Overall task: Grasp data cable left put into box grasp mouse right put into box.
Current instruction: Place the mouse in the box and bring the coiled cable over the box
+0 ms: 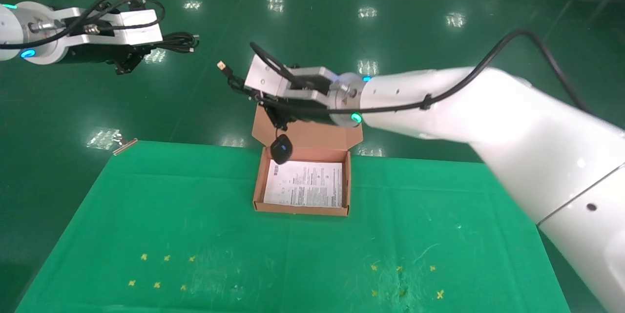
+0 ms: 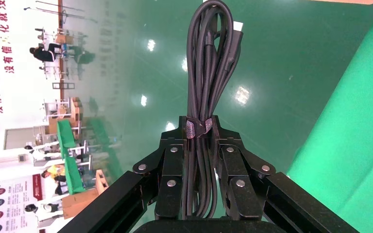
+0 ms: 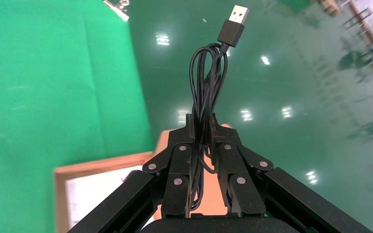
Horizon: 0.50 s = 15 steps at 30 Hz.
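My left gripper (image 1: 152, 49) is held high off the table's far-left side, over the floor, and is shut on the data cable (image 1: 178, 42), a black looped bundle. In the left wrist view the bundle (image 2: 209, 63) sticks out past the gripper (image 2: 200, 127), tied by a strap. My right gripper (image 1: 255, 96) hovers above the back of the box (image 1: 300, 210) and is shut on the mouse's coiled cord (image 3: 208, 82), with the USB plug (image 3: 236, 20) pointing outward. The mouse (image 1: 281, 149) dangles below it over the box's back-left corner. The gripper (image 3: 201, 127) pinches only the cord.
The open box holds a white leaflet (image 1: 305, 183), and its flap lid (image 1: 317, 137) stands up at the back. It sits near the far edge of the green cloth table (image 1: 171, 215). A metal clip (image 1: 125, 146) marks the far-left corner. Yellow crosses (image 1: 161, 270) dot the front.
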Tool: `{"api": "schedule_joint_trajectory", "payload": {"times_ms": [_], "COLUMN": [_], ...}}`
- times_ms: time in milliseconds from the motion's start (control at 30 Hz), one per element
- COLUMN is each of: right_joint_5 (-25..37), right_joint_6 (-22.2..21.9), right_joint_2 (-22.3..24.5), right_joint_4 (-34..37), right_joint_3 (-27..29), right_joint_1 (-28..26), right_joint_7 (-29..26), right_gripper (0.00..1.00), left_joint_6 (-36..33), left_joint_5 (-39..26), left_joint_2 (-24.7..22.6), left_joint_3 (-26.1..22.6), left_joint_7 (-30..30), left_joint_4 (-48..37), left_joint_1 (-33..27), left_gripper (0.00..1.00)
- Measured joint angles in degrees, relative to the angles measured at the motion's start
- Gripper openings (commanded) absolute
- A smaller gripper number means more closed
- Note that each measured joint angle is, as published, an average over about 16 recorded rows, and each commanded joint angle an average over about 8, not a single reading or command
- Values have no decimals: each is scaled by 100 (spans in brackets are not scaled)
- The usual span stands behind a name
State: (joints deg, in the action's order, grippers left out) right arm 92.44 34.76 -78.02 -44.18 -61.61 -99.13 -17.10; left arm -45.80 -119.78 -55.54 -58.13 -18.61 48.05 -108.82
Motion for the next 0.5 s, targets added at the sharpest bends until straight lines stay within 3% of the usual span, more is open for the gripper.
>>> {"api": "schedule_joint_trajectory", "payload": {"times_ms": [500], "right_joint_5": [-400], "right_joint_6": [-438], "right_joint_2": [-3], "right_joint_4": [600], "right_joint_3": [-713], "right_joint_1": [358], "right_joint_7": [-556], "right_gripper": [0], "left_joint_6": [-30], "left_joint_5": [-138], "left_joint_2": [53], "left_joint_3": [-18], "left_joint_7": [-214], "left_joint_4": [193], "left_joint_1": [38], "left_gripper": [0]}}
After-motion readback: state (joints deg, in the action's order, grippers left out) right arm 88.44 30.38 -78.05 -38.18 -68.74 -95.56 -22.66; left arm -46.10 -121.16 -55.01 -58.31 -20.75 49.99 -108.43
